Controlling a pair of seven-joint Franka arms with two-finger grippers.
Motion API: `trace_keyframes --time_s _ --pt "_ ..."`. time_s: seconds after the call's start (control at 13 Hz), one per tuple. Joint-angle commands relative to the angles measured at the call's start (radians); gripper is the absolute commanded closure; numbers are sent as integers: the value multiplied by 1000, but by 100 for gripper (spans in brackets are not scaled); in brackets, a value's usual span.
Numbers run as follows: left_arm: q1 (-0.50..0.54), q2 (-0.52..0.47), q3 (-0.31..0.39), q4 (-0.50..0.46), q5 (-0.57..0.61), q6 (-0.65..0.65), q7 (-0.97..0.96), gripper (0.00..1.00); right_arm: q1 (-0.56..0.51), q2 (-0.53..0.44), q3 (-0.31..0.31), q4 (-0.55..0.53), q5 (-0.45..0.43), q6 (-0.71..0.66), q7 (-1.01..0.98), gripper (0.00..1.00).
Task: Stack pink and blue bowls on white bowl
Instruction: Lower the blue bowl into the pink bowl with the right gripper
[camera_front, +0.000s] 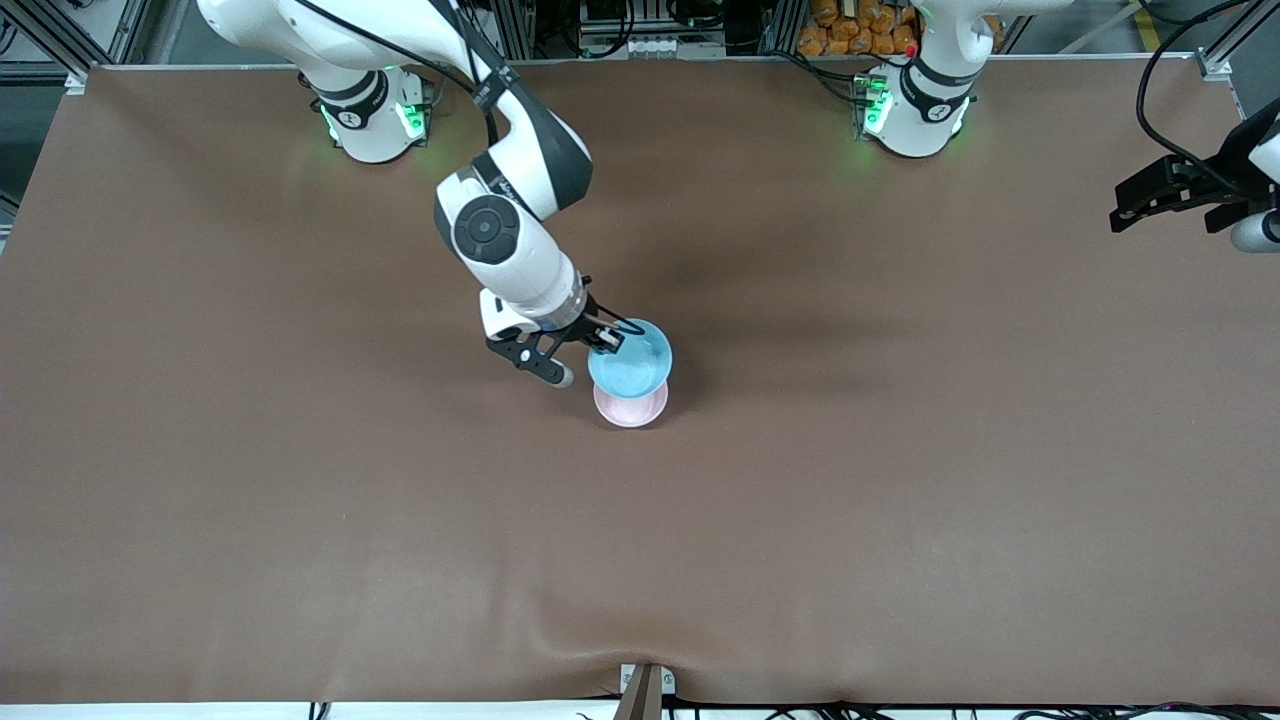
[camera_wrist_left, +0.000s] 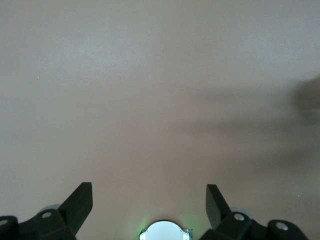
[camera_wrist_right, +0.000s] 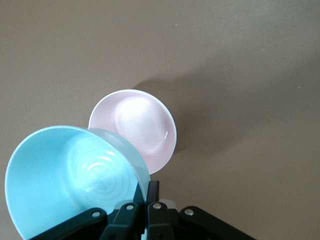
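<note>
Right gripper (camera_front: 604, 338) is clamped on the rim of the blue bowl (camera_front: 630, 362), carrying it tilted in the air, gripped at the edge so the bowl hangs free to drop in. Directly under it sits the pink bowl (camera_front: 630, 408), mid-surface, well clear of every edge; any white bowl beneath can't be made out. Left gripper (camera_front: 1165, 195) waits over the surface's left-arm end, fingers spread wide and empty.
</note>
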Motion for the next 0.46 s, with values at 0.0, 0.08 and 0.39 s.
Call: trace_keyframes --time_s 0.0,0.08,0.39 --pt "0 2 -2 8 4 -14 7 0 31 62 -15 7 -4 88 13 100" --pt "0 2 -2 8 4 -14 5 0 31 74 -15 8 -13 99 13 100" --pt "-2 2 -2 7 2 -14 5 0 31 102 -15 8 -75 105 13 100"
